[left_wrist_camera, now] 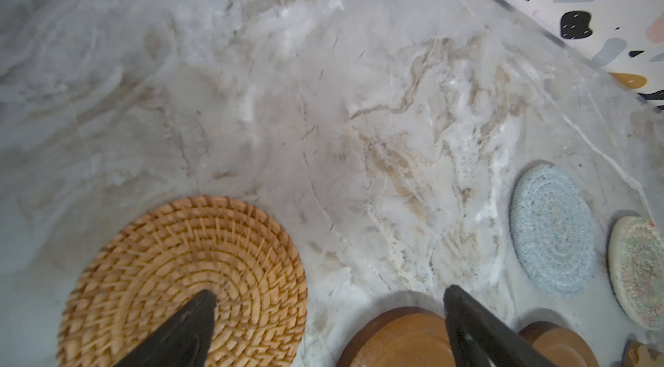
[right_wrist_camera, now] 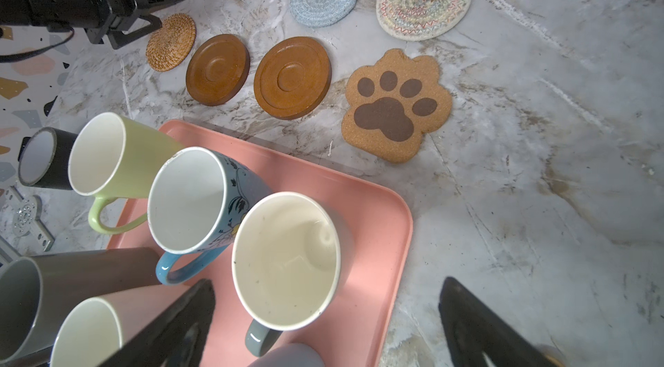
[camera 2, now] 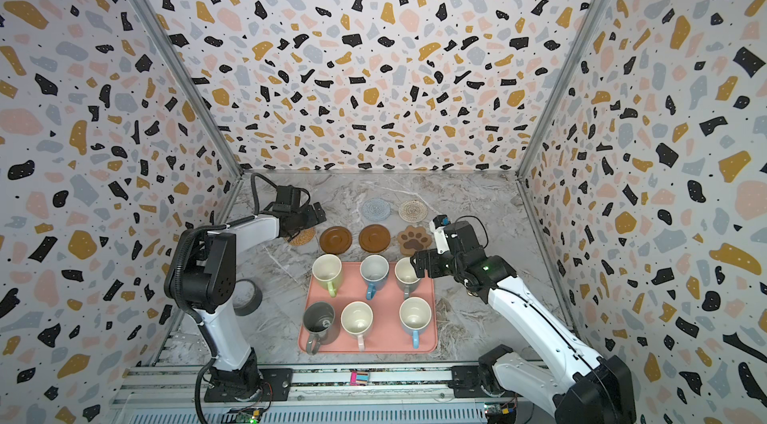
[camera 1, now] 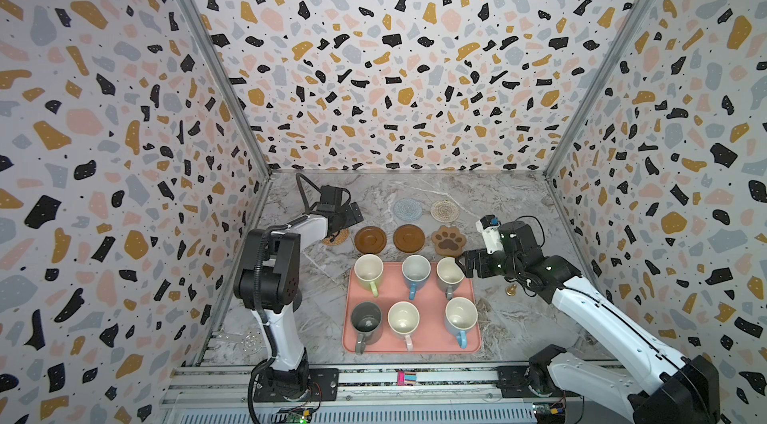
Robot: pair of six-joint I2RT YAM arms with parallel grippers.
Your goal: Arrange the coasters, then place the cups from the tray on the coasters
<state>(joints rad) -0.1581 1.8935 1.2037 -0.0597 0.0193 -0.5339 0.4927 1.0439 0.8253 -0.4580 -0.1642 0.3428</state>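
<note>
Six cups stand on the salmon-pink tray [camera 1: 431, 305]: light green [camera 1: 368, 270], blue [camera 1: 416, 270] and light grey [camera 1: 448, 272] in the far row, dark grey [camera 1: 366, 320], pale pink [camera 1: 403, 320] and blue [camera 1: 460, 316] in the near row. Behind the tray lie the coasters: tan woven [left_wrist_camera: 187, 275], two brown discs [camera 1: 370, 240] [camera 1: 409, 238], paw-shaped [camera 1: 448, 240], blue-grey [camera 1: 407, 209] and cream [camera 1: 445, 209]. My left gripper [left_wrist_camera: 330, 291] hangs open over the gap between the tan woven coaster and a brown disc. My right gripper [right_wrist_camera: 328, 282] is open beside the light grey cup [right_wrist_camera: 287, 261], holding nothing.
A black cup stands on the marble left of the tray. A small brass piece [camera 1: 511, 290] lies right of the tray under the right arm. A perforated metal disc [camera 1: 251, 341] sits at the front left. Patterned walls close three sides.
</note>
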